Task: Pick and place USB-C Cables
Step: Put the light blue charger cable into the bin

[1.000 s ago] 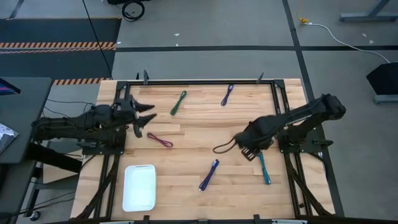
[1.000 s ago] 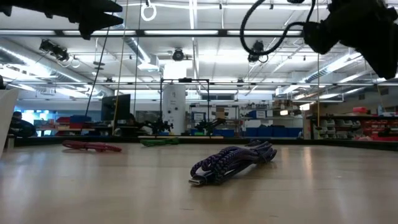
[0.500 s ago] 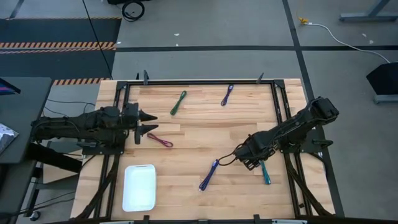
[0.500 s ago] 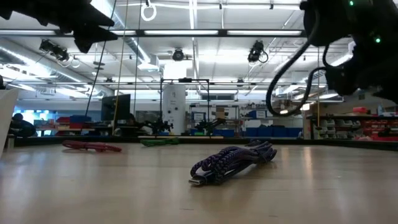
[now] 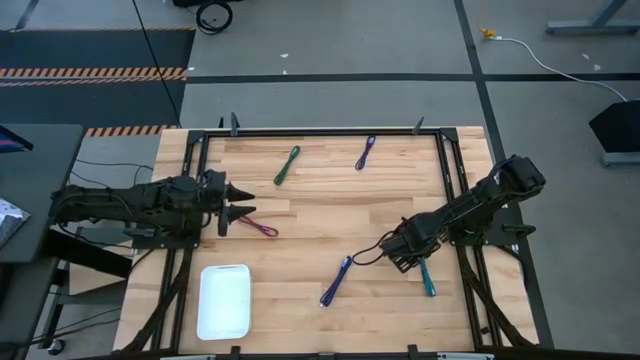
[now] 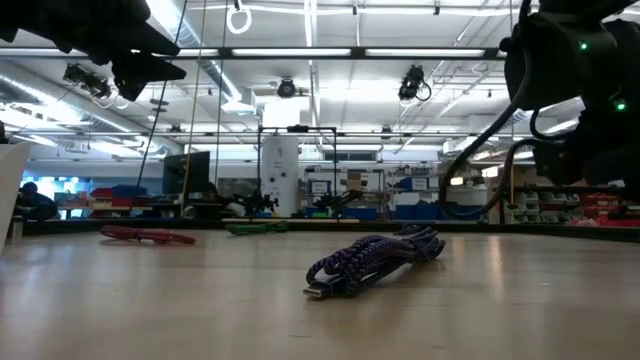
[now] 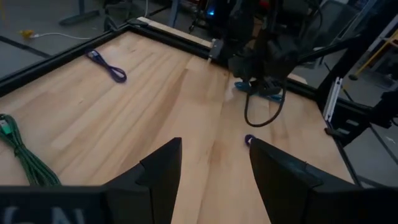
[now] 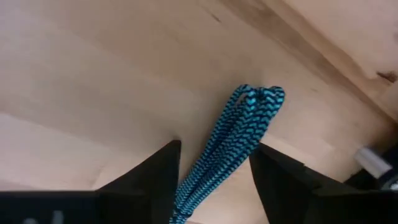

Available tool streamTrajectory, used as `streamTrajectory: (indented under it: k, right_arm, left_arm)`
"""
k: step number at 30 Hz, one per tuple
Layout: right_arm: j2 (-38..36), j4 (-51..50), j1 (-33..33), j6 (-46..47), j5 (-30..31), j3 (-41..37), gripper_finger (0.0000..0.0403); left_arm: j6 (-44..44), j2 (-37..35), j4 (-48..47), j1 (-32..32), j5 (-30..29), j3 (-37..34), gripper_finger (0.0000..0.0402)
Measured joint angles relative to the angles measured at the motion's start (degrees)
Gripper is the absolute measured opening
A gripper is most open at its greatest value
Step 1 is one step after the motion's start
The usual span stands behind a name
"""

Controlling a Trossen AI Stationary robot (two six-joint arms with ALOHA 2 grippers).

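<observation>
Five cable bundles lie flat on the wooden table: green [image 5: 287, 165], purple [image 5: 365, 152], magenta [image 5: 258, 226], blue-violet [image 5: 335, 281] and teal [image 5: 427, 277]. My right gripper [image 5: 408, 252] is low over the far end of the teal cable [image 8: 241, 127]. It is open [image 8: 214, 171], with one finger on each side of the bundle, which lies between them on the wood. My left gripper [image 5: 240, 202] is open and hangs in the air just left of the magenta cable. Its wrist view [image 7: 214, 168] looks across the table at the right arm.
A white tray [image 5: 224, 301] sits near the table's near-left corner. A black frame rail [image 5: 320, 131] runs along the table's far edge and down both sides. In the low view the blue-violet cable [image 6: 375, 260] lies mid-table, with the magenta cable [image 6: 150, 236] and the green cable [image 6: 255, 228] farther back.
My right gripper has moved toward the near edge and come down, ending low over the teal cable's far end. My left gripper has shifted a little toward the right and near edges, closer to the magenta cable. No cable has moved.
</observation>
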Motion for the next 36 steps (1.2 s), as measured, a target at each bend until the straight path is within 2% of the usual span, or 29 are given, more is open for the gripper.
streamTrajectory:
  k: [4,8,9,13,16,21,24,26,29,31,33,36]
  right_arm:
    - [0.05,0.92,0.00,-2.04,0.01,0.08,0.0143]
    - [0.27,1.10,0.04,-7.65,1.57,1.53,0.0040]
    - [0.27,1.51,-0.06,-9.66,2.21,2.07,0.0027]
    - [0.29,2.00,-1.50,-15.90,6.09,5.65,0.0035]
    - [0.17,2.19,-2.51,-19.70,11.79,11.10,0.0035]
    - [-0.25,4.23,-2.35,-34.03,28.18,25.95,0.0023]
    - [-0.32,11.05,-1.21,-46.96,39.51,35.05,0.0023]
    - [-0.38,19.31,-0.62,-56.63,44.15,39.35,0.0023]
    - [-0.38,36.23,-0.64,-69.66,43.22,41.99,0.0023]
    - [-0.30,46.37,-1.42,-75.64,37.98,42.07,0.0023]
    - [0.20,53.51,-2.59,-77.89,32.37,42.05,0.0023]
    - [1.77,57.19,-4.57,-77.03,27.08,42.05,0.0023]
  left_arm:
    - [1.40,0.00,3.15,0.02,0.00,-0.05,0.0197]
    - [1.15,0.00,5.92,-0.01,0.00,-0.05,0.0197]
    - [1.32,0.00,6.16,0.00,0.00,-0.05,0.0197]
    - [4.66,0.00,7.05,-0.11,0.01,-0.05,0.0197]
    - [5.76,0.00,8.48,-0.94,0.13,-0.05,0.0197]
    - [8.31,0.00,11.05,-3.22,0.27,-0.05,0.0197]
    - [10.37,0.02,12.45,-5.20,1.59,-0.05,0.0197]
    - [10.59,0.02,13.83,-6.62,2.25,-0.05,0.0197]
    - [11.62,0.02,15.90,-8.72,2.38,-0.05,0.0197]
    - [13.10,0.62,16.34,-10.16,2.36,-0.05,0.0197]
    - [14.51,1.50,16.86,-11.68,2.36,-0.05,0.0197]
    - [16.72,3.49,20.25,-13.83,2.40,-0.05,0.0197]
